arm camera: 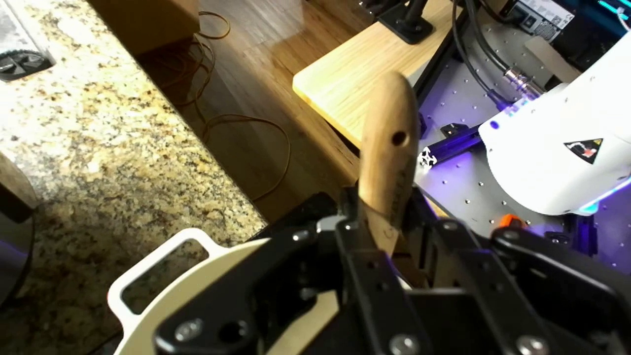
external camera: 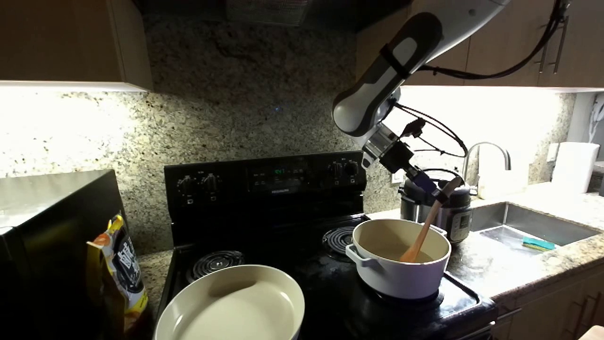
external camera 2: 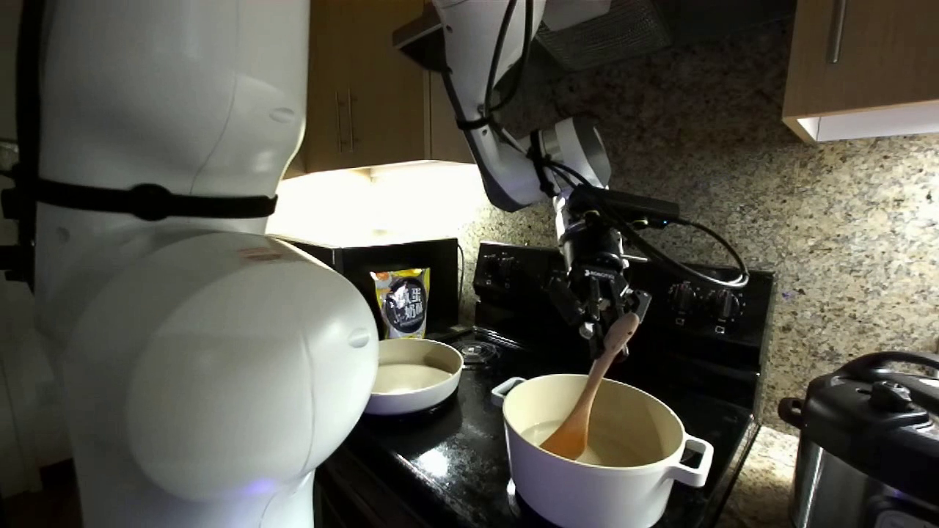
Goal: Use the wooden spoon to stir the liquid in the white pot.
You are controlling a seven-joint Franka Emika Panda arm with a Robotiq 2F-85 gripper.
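The white pot [external camera: 401, 279] stands on a front burner of the stove, and both exterior views show it. Inside it, a pale tan liquid [external camera 2: 616, 452] covers the bottom. The wooden spoon [external camera 2: 589, 396] leans in the pot, its bowl end down in the liquid and its handle rising above the rim. High on that handle, my gripper [external camera: 441, 197] is shut, above the pot. In the wrist view the handle's end [arm camera: 388, 133], with a small hole, sticks out beyond the fingers. The pot's side handle [arm camera: 118, 296] shows at the lower left there.
A shallow cream-white bowl [external camera: 243, 309] sits on the stove's other front side. A black-and-steel cooker [external camera: 460, 225] stands on the counter close behind the pot, near the sink [external camera: 481, 217]. A snack bag [external camera: 125, 264] leans by a black box-shaped appliance [external camera: 56, 255].
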